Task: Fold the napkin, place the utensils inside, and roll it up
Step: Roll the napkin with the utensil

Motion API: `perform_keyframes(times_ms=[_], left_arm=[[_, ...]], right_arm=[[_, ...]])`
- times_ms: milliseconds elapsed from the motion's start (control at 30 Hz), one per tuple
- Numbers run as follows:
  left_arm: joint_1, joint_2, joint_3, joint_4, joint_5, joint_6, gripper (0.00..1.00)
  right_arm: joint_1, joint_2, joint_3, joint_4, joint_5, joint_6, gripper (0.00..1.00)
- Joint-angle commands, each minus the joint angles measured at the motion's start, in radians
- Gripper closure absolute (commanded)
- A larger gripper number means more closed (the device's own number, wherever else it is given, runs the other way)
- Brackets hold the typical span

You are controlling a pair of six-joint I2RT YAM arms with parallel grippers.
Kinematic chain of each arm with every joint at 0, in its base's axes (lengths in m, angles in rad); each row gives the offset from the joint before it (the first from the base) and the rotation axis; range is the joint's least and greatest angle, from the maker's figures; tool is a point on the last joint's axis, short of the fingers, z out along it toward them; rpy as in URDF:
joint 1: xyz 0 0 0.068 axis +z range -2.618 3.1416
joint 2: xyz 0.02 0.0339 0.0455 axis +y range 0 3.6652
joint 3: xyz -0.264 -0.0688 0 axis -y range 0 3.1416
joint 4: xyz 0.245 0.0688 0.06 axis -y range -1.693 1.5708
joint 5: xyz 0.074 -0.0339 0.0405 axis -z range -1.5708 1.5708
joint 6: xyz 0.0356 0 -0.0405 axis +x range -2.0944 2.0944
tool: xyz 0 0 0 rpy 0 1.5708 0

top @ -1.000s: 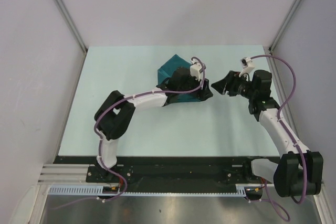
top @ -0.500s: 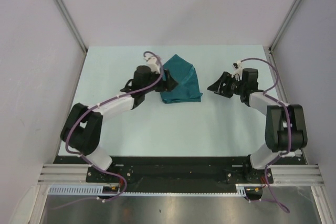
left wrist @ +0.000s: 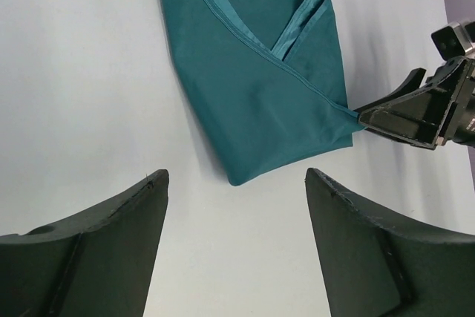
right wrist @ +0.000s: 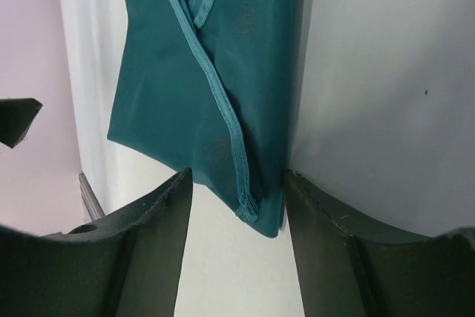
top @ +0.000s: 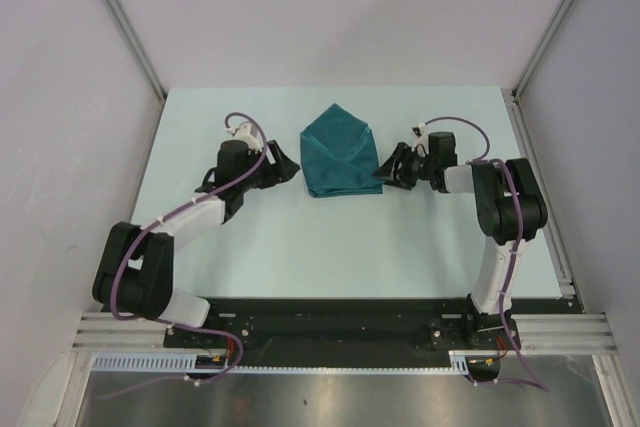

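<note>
Top external: fixed high behind the arm bases, tilted down and forward. It takes in the whole table (top: 330, 237) from far off.

Left wrist: low and close, looking out between the left gripper (left wrist: 236, 174) fingers at the napkin (left wrist: 260, 72). The right gripper (left wrist: 415, 109) shows at the frame's right edge.

Right wrist: closer still, over the napkin's corner. A dark tip at its left edge is possibly the left gripper.

All three views share the napkin.
</note>
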Motion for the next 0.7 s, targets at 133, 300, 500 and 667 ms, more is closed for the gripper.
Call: perform_keyframes(times_ms=[133, 300, 500, 667], left_arm=[[0.031, -0.052, -0.02, 0.002, 0.035, -0.019, 0.22], [0.039, -0.052, -0.021, -0.001, 0.043, -0.022, 0.22], [0.048, -0.054, -0.037, 0.01, 0.053, -0.027, 0.22], [0.053, -0.048, -0.054, 0.024, 0.066, -0.041, 0.22]], right_arm=[[0.013, 0.016, 0.021, -0.026, 0.067, -0.049, 0.45], [0.021, 0.022, 0.015, -0.052, 0.07, -0.061, 0.51], [0.028, 0.014, 0.001, -0.075, 0.087, -0.063, 0.57], [0.039, 0.019, 0.003, -0.086, 0.087, -0.061, 0.8]])
